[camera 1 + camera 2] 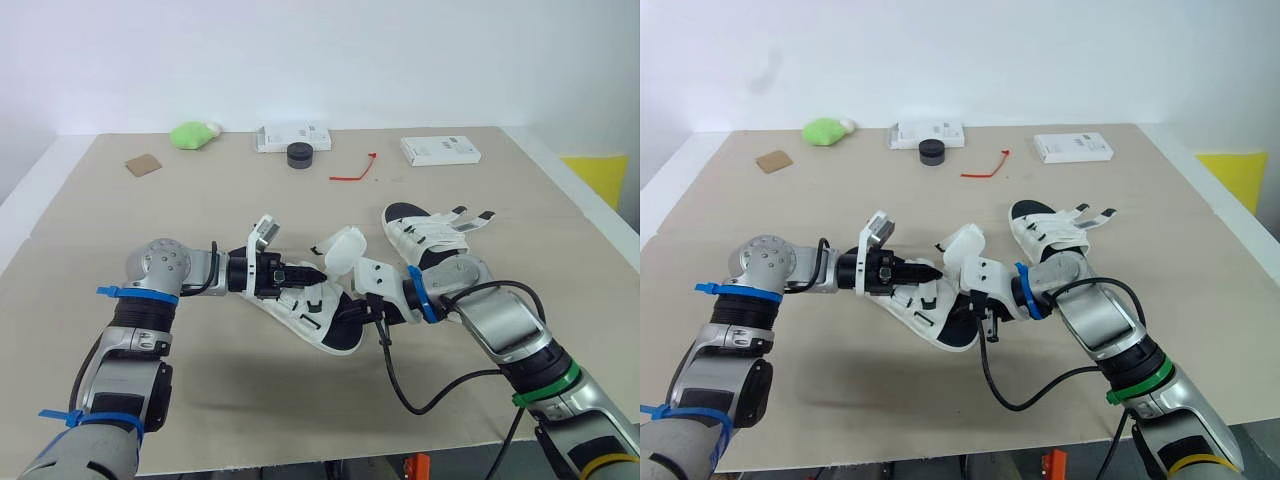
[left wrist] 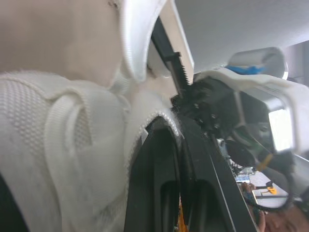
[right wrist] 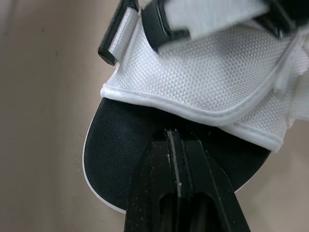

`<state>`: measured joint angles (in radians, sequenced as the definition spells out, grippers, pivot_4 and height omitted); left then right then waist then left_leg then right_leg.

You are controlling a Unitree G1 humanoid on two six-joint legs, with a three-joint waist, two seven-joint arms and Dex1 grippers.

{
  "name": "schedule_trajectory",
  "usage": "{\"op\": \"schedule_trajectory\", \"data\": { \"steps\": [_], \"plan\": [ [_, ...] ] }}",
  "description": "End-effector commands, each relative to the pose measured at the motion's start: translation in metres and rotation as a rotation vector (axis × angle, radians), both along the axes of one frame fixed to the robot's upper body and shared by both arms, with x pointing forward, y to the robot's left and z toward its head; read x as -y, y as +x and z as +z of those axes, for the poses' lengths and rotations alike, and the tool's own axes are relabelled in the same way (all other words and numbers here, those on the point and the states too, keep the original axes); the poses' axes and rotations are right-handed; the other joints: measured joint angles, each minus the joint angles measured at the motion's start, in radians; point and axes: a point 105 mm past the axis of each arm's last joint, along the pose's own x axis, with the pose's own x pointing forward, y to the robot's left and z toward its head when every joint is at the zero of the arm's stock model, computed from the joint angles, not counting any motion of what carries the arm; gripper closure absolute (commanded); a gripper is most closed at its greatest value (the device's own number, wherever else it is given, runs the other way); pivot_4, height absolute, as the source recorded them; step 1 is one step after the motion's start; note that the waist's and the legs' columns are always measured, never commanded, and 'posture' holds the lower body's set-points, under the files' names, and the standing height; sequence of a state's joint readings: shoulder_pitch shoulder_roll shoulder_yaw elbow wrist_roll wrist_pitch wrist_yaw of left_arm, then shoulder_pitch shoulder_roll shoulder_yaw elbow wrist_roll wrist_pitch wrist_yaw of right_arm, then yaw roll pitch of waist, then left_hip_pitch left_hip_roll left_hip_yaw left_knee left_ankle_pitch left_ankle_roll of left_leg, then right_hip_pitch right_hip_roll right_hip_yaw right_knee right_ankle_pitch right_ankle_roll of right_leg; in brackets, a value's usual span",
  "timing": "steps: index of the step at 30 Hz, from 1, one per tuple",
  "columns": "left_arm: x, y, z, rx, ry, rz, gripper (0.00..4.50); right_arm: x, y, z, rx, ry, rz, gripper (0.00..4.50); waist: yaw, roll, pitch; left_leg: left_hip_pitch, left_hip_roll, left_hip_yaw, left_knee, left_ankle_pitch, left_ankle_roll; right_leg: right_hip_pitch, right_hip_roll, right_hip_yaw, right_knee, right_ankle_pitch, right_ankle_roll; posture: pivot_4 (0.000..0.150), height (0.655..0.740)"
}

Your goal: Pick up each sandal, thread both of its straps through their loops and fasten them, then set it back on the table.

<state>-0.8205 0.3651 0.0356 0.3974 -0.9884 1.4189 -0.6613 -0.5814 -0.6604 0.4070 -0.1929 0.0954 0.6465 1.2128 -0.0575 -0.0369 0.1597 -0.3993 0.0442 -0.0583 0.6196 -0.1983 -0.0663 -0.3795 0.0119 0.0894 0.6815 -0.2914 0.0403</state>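
Near the middle of the table (image 1: 120, 220), a white sandal (image 1: 330, 332) with a black insole sits tilted between the two tools, its toe toward the robot. The left tool (image 1: 308, 273) reaches in from the left, level with the sandal's upper. In the left wrist view its fingers (image 2: 159, 193) are pressed together, their tips against the white mesh edge; whether they pinch any of it cannot be told. The right tool (image 1: 352, 308) comes in from the right. In the right wrist view its fingers (image 3: 186, 188) are also clenched together, tips on the black insole just under the rim of the white upper. A black-tipped strap (image 3: 118, 36) lies loose over that upper.

Just beyond the right tool, a second sandal (image 1: 425, 235) rests flat on the table, its two straps (image 1: 470, 216) sticking out unfastened to the right.

Along the far side of the table, well apart from the sandals, lie a brown card (image 1: 143, 165), a green lump (image 1: 193, 135), a white box (image 1: 285, 135) with a black cap (image 1: 300, 154) just before it, a red tie (image 1: 353, 172) and another white box (image 1: 440, 150).
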Motion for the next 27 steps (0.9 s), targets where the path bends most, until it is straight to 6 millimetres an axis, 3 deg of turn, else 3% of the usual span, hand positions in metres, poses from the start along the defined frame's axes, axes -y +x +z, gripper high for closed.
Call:
{"op": "schedule_trajectory", "data": {
  "steps": [1,4,6,7,11,12,27],
  "plan": [
    [0.007,0.005,0.003,0.036,-0.016,0.004,4.41,0.002,-0.015,-0.033,-0.133,-0.056,-0.003,4.50,0.002,0.000,0.000,0.000,0.000,0.000,0.000,0.000,0.000,0.001,0.000,0.000,0.000,0.000,0.000,0.150,0.7400],
    [0.009,0.003,0.000,0.008,-0.012,-0.008,3.62,0.002,-0.015,-0.033,-0.132,-0.056,-0.005,4.50,0.005,0.000,0.000,0.001,0.000,0.000,0.000,0.000,-0.001,0.001,0.000,0.000,0.000,0.000,0.000,0.150,0.7400],
    [0.009,0.003,-0.001,-0.006,-0.007,-0.004,2.52,0.003,-0.015,-0.032,-0.131,-0.055,-0.006,4.50,0.008,0.000,0.000,0.001,0.000,0.000,0.000,0.000,-0.001,0.002,0.000,-0.001,0.000,0.000,0.000,0.150,0.7400],
    [0.009,0.004,0.001,-0.013,-0.020,-0.001,2.31,0.003,-0.014,-0.032,-0.131,-0.055,-0.006,4.50,0.008,0.000,0.000,0.001,0.000,0.000,0.000,0.000,-0.001,0.002,0.000,-0.001,0.000,0.000,0.000,0.150,0.7400],
    [0.010,0.011,0.001,-0.030,-0.032,0.024,0.36,0.002,-0.013,-0.032,-0.130,-0.054,-0.007,4.50,0.009,0.000,0.000,0.004,0.000,-0.001,0.000,0.000,-0.001,0.004,0.000,-0.001,-0.001,0.000,0.000,0.150,0.7400],
    [0.010,0.014,-0.001,-0.036,-0.026,0.042,0.11,0.002,-0.013,-0.032,-0.130,-0.054,-0.007,4.50,0.010,0.000,0.000,0.004,0.000,-0.001,0.000,0.000,-0.001,0.005,0.000,-0.001,-0.001,0.000,0.000,0.150,0.7400],
    [0.011,0.043,0.017,-0.046,-0.169,0.171,0.04,0.001,-0.017,-0.033,-0.136,-0.047,-0.011,4.50,0.005,0.000,0.000,0.006,0.000,-0.002,-0.004,0.000,-0.008,0.006,0.000,-0.002,-0.002,-0.003,0.001,0.150,0.7400]
  ]
}}
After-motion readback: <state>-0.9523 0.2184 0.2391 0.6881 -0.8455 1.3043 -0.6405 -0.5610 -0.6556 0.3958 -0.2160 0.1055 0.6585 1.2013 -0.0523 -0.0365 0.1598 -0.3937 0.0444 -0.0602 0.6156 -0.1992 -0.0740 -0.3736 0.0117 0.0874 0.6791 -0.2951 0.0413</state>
